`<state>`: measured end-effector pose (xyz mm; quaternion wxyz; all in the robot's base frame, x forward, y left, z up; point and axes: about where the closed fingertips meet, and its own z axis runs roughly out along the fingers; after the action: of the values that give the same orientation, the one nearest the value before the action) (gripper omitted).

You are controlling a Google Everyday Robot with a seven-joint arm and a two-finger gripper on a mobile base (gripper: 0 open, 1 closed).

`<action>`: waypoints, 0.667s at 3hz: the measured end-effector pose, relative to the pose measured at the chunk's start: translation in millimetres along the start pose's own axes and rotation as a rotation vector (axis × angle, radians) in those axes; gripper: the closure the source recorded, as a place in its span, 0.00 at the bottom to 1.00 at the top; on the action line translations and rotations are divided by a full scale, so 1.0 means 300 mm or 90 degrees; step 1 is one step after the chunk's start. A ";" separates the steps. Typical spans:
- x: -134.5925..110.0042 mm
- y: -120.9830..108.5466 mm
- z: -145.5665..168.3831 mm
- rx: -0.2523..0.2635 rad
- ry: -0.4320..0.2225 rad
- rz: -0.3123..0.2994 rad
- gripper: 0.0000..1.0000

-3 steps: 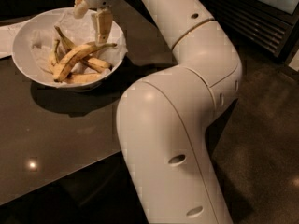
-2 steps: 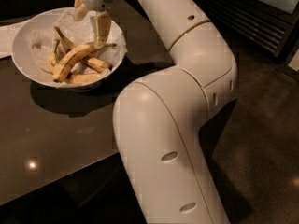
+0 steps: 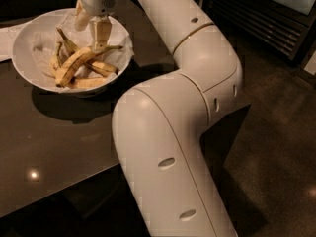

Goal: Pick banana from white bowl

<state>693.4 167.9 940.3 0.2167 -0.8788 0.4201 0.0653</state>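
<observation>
The white bowl (image 3: 24, 48) stands on the dark table at the upper left, lined with crumpled white paper. The banana (image 3: 74, 64), the thickest one, yellow with brown blotches, lies across its middle with its thin stem (image 3: 112, 47) pointing right. Thinner, browner bananas (image 3: 101, 68) lie around and under it. My gripper (image 3: 92, 29) hangs over the bowl's far right side, open. One fingertip (image 3: 100, 39) is just above the banana's stem end, and the other finger (image 3: 81, 19) is higher, to the left.
The dark glossy table (image 3: 54, 147) runs to a front edge at the lower left. My white arm (image 3: 173, 132) fills the middle and right of the view. A white sheet (image 3: 6, 38) lies left of the bowl. A dark slatted cabinet (image 3: 261, 19) stands at the upper right.
My gripper has dropped a little and shifted left, closer to the banana's stem end. The arm's elbow has swung slightly left. The bananas and bowl have not moved.
</observation>
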 end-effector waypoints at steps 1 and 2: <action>-0.015 -0.002 0.017 -0.008 -0.007 0.021 0.40; -0.035 -0.001 0.035 -0.017 -0.016 0.037 0.40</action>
<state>687.7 180.1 934.0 0.2079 -0.8683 0.4415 0.0882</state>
